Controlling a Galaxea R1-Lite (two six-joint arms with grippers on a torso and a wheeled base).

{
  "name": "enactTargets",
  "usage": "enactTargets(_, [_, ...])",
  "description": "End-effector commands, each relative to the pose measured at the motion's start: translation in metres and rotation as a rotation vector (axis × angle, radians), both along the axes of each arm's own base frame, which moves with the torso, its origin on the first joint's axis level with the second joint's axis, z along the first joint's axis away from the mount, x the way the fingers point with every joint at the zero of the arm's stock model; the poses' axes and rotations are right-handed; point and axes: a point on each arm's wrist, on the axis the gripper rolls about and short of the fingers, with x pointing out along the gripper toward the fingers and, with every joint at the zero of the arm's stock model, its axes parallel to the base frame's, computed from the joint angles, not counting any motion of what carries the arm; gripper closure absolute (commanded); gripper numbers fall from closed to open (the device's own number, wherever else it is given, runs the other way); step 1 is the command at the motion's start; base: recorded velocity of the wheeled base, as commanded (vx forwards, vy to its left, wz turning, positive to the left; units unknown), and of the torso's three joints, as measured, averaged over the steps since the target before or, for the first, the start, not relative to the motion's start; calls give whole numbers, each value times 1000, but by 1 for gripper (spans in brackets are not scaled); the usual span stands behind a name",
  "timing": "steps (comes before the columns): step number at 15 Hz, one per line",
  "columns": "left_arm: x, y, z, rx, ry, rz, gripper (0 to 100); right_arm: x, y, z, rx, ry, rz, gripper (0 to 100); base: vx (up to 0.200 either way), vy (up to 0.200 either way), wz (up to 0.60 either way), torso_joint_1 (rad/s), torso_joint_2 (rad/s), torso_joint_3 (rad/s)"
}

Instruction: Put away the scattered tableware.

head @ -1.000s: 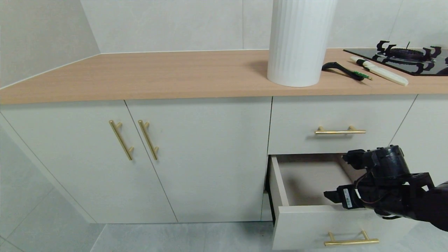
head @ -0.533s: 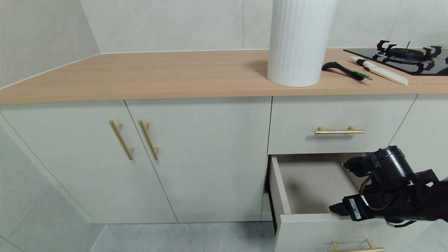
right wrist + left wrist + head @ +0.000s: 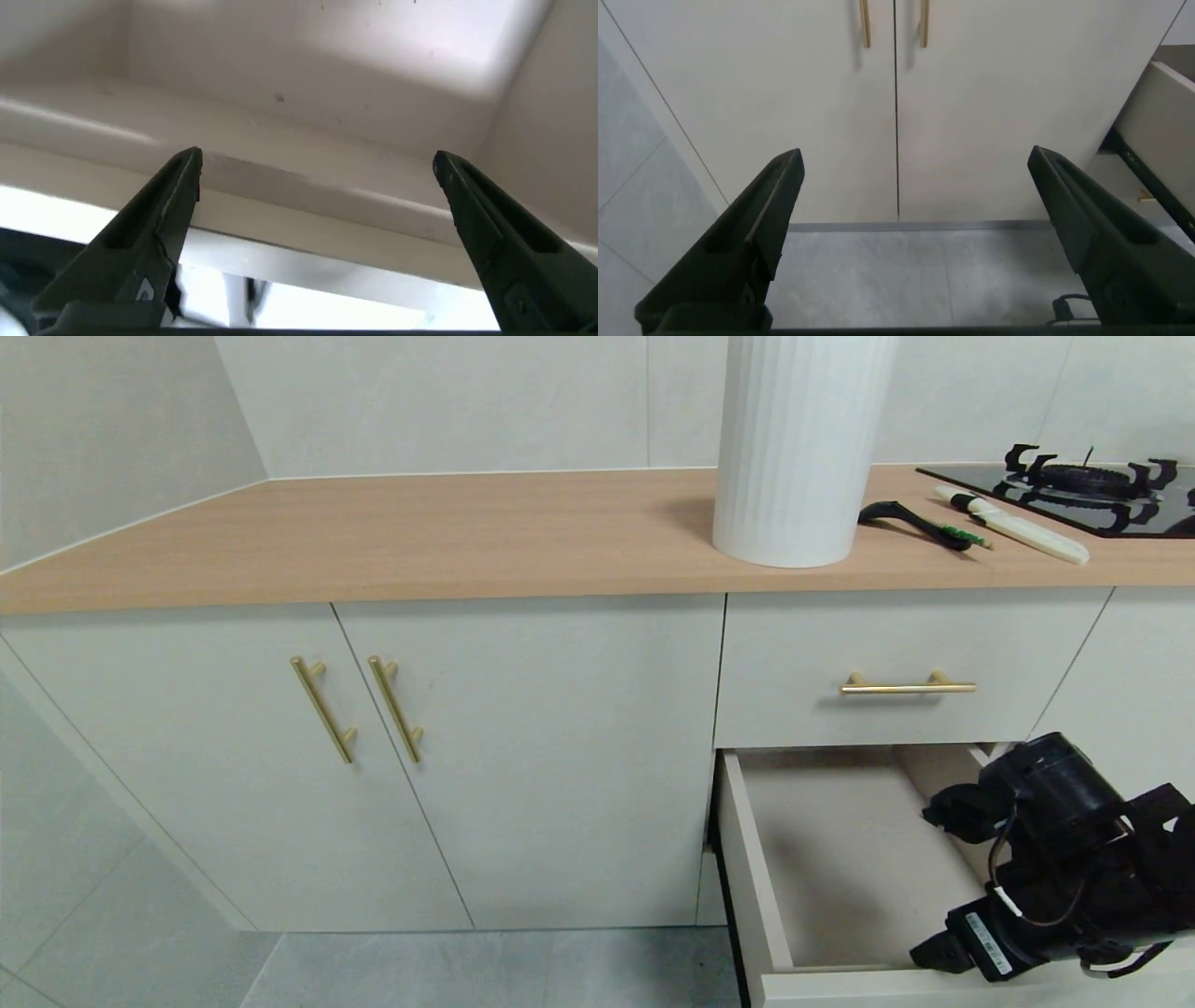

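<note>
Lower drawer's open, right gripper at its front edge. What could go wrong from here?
1. The right gripper, open, sits low at the front of the open drawer. Rising to the counter, the arm could catch the upper drawer handle or the counter's edge.
2. The black ladle lies close beside the tall white cylinder, with the white utensil just past it. A reach there might knock the cylinder over.

Camera layout
Head camera looks forward and down at the table (image 3: pixel 420 537) front; left wrist camera faces the cabinet doors (image 3: pixel 971 112); right wrist camera sits close over the open drawer (image 3: pixel 840 840); head view shares both.
</note>
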Motion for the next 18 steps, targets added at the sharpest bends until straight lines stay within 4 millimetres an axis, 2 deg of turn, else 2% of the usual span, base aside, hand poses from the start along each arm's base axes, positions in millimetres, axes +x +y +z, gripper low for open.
enactTargets(1, [0,0,0,0,1,0,0,-6,-1,3,-18,25,21,0,0,0,0,0,0,0])
enactTargets(6, [0,0,0,0,1,0,0,-23,3,-1,-90,158,93,0,0,0,0,0,0,0])
enactTargets(11, [0,0,0,0,1,0,0,-25,2,-2,-109,177,109,0,0,0,0,0,0,0])
enactTargets(15, [0,0,0,0,1,0,0,-15,1,15,-63,76,70,0,0,0,0,0,0,0])
enactTargets(18, [0,0,0,0,1,0,0,-4,4,27,32,-103,-7,0,0,0,0,0,0,0])
